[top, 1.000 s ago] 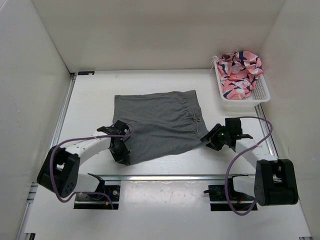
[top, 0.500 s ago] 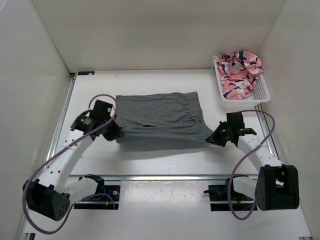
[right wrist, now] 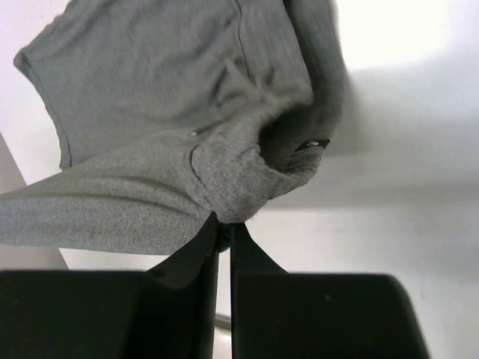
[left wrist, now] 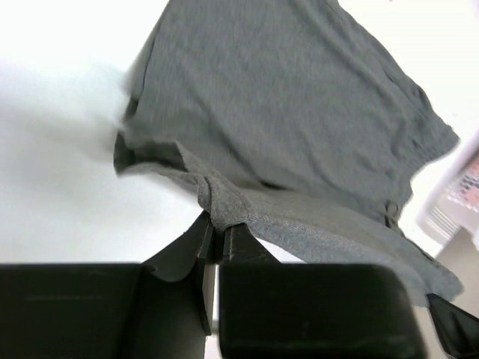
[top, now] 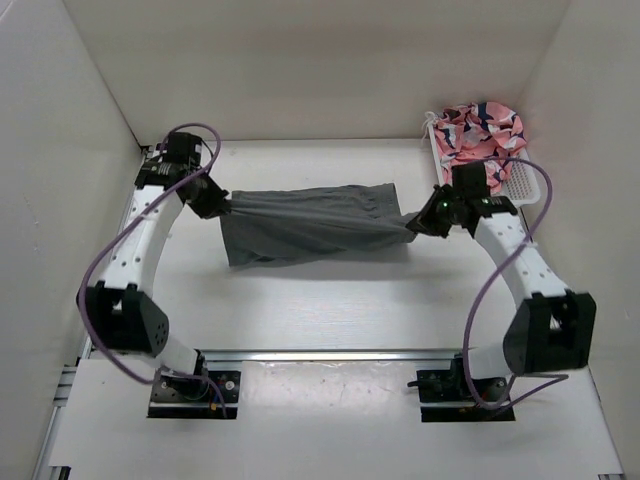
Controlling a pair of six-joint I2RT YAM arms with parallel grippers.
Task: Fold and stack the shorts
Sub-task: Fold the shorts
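Observation:
The dark grey shorts [top: 310,222] hang stretched between my two grippers above the white table, their lower part draping down to it. My left gripper [top: 222,205] is shut on the shorts' left corner; the left wrist view shows the fabric [left wrist: 299,127] pinched between its jaws [left wrist: 217,228]. My right gripper [top: 418,224] is shut on the waistband end at the right; the right wrist view shows a gathered fold of fabric [right wrist: 172,149] in its jaws [right wrist: 223,224]. A drawstring shows near the waistband [left wrist: 389,217].
A white basket [top: 522,182] at the back right holds the pink, white and navy patterned garment [top: 480,128]. White walls close in the table at the left, back and right. A metal rail [top: 330,353] runs along the near edge.
Both grippers have lifted the near edge of the shorts and carried it toward the back of the table. The fabric now hangs stretched between them instead of lying flat.

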